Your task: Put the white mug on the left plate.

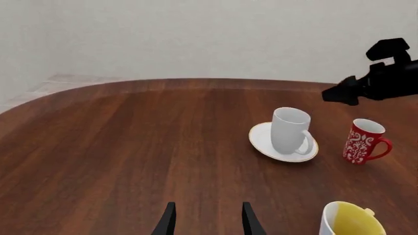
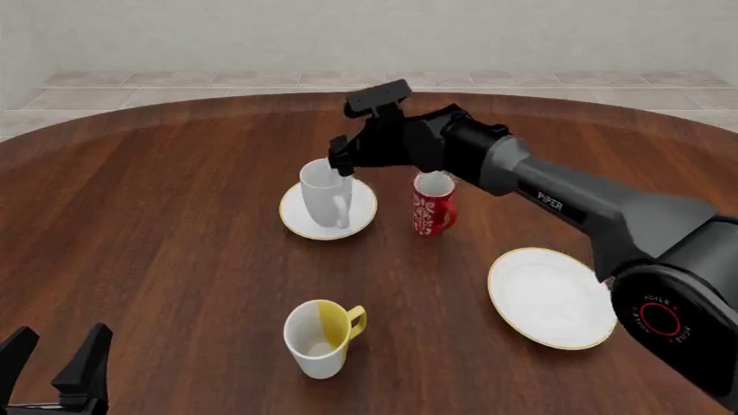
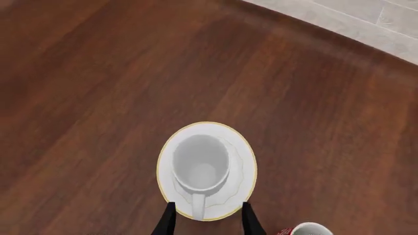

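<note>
A round dark wooden bench (image 2: 162, 216) carries three mugs and two plates. The white mug (image 2: 327, 194) stands upright on the left plate (image 2: 363, 210), a small white plate with a thin yellow rim, its handle turned toward the arms' side of the bench. Just to its right, off the plate, stands a red patterned mug (image 2: 434, 206). Nearer the arms stands a white-and-yellow mug (image 2: 320, 336), and well to the right lies a larger plate (image 2: 551, 296). The right gripper (image 3: 206, 220) hangs above the white mug, just behind it, its fingers spread apart and holding nothing; the wrist view looks straight down into the mug between them. The left gripper (image 2: 55, 363) sits low at the near left edge, well apart from everything, fingers also spread and holding nothing
</note>
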